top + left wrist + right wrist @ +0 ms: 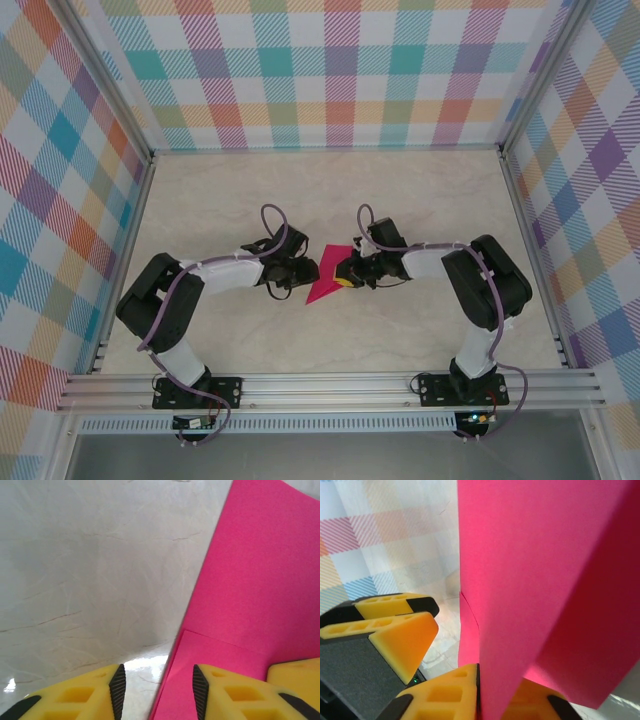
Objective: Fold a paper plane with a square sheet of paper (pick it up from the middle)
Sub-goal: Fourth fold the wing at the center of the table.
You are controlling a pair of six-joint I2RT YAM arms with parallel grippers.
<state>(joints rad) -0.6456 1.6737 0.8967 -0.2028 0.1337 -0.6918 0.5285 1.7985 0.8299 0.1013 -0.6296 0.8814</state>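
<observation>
At table centre, paper tip near-left.

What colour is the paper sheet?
Plain magenta-pink paper, no pattern; shows best in the left wrist view.

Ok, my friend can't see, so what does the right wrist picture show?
A folded magenta-pink sheet of paper runs up from the bottom edge, where the right gripper pinches it. The left gripper sits just left of the paper, with a checked wall behind.
</observation>
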